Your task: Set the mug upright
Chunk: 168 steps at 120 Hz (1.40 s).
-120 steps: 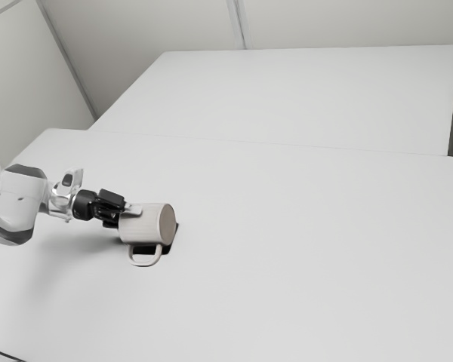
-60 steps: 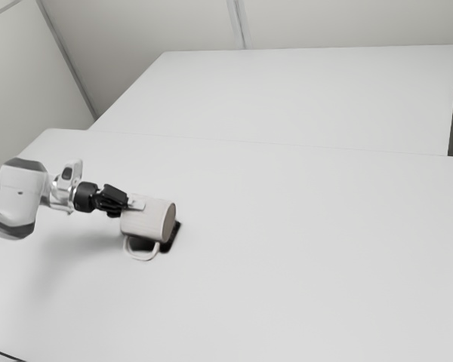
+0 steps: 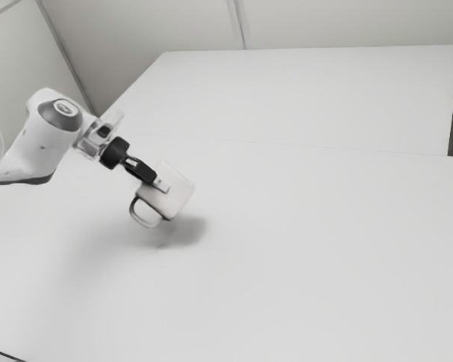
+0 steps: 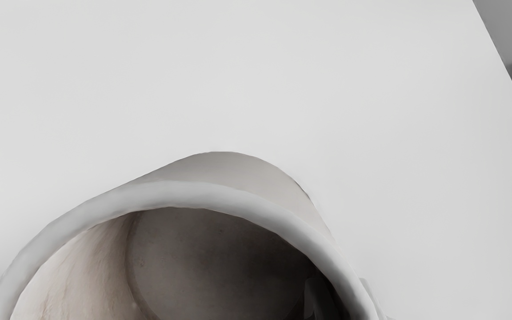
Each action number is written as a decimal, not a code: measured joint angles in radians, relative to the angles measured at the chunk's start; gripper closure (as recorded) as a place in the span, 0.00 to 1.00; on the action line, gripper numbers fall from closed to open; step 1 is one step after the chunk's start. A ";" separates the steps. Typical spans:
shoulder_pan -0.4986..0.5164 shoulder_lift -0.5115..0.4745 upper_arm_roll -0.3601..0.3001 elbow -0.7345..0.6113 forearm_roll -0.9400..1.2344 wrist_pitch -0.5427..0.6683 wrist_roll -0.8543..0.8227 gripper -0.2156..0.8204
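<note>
Mug is up off the table, in the gripper, tilted: mouth faces back up toward the hand, base points down & out toward the exterior view's right. Its shadow lies on the tabletop below, w/ a gap btwn. Jaws are clenched on the mug's wall near the rim, one finger inside the mouth, the other outside.

Step in hand, as I judge it: righting the mug mid-air. Not upright as it hangs, so next move prob. = more wrist tilt until the base faces straight down, then a slow drop to the table, base flat, & only then let go. Grip is on one side of the wall only, so the mug could pivot or slip if the turn is rushed; a steady, mod. pace should do.

In the way: mainly the handle. It hangs on the underside, toward the exterior view's left, & might hit the table ahead of the base if lowering starts too soon. Inner finger also needs a straight pull up & out at release, else it could drag the mug over.

Other stuff: 2nd white table beyond this one, pale walls behind, thin dark strip at the near corner, exterior view's left. All well apart from the mug, so prob. no bother.
</note>
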 joint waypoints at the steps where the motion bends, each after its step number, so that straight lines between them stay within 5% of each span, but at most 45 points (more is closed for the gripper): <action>1: -0.003 0.000 -0.005 0.004 0.019 0.009 -0.004 0.92; 52: -0.178 -0.039 -0.098 -0.016 0.688 0.263 -0.259 0.93; 168: -0.217 -0.049 -0.134 -0.217 0.748 0.532 -0.590 0.92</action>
